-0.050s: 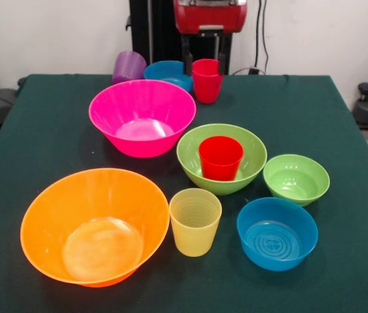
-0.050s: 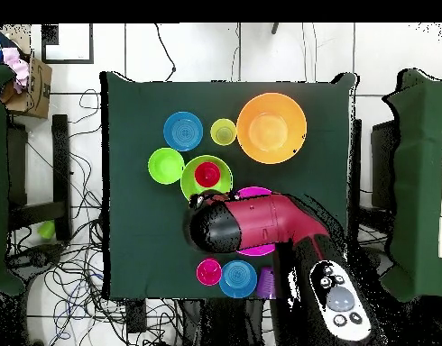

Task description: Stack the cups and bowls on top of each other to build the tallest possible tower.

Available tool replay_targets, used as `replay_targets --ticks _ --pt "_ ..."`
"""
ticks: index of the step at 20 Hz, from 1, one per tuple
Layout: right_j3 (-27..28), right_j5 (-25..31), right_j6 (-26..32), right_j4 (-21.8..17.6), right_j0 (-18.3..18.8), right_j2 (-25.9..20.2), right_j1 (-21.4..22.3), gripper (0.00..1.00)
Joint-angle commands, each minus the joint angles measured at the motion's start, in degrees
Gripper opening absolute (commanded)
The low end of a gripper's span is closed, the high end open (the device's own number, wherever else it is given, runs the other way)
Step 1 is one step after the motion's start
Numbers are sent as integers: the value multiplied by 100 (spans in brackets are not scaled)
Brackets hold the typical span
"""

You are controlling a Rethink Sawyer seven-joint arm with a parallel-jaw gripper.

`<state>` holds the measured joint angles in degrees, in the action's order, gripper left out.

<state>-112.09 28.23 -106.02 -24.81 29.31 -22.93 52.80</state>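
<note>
The bright red cup (image 1: 220,157) stands inside the medium lime green bowl (image 1: 221,158). Around that bowl: hot pink bowl (image 1: 142,117), yellow cup (image 1: 195,221), small green bowl (image 1: 296,178). Tool (image 1: 203,49) state: cannot tell.

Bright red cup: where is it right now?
Front view: the bright red cup stands upright inside the medium lime green bowl, right of table centre, between the hot pink bowl and the small lime green bowl.
</note>
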Motion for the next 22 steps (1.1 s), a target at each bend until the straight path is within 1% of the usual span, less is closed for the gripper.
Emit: replay_targets --ticks 1,2,5,9,11,12,14,18,22 --pt "254 387 652 -759 -334 -205 -589 100" --pt "334 401 575 -864 -419 -88 -595 100" --pt "397 240 412 -979 -451 22 -609 100" --pt "404 197 514 -956 -311 -125 -837 100" --pt "437 133 483 -1003 -284 -109 -970 100" --pt "462 58 553 -1047 -208 -149 -1112 100" --pt "534 56 668 -1139 -144 -173 -1245 100" --pt "713 174 595 -1385 -246 24 -1177 100" --pt "795 157 589 -1513 -170 53 -1189 100"
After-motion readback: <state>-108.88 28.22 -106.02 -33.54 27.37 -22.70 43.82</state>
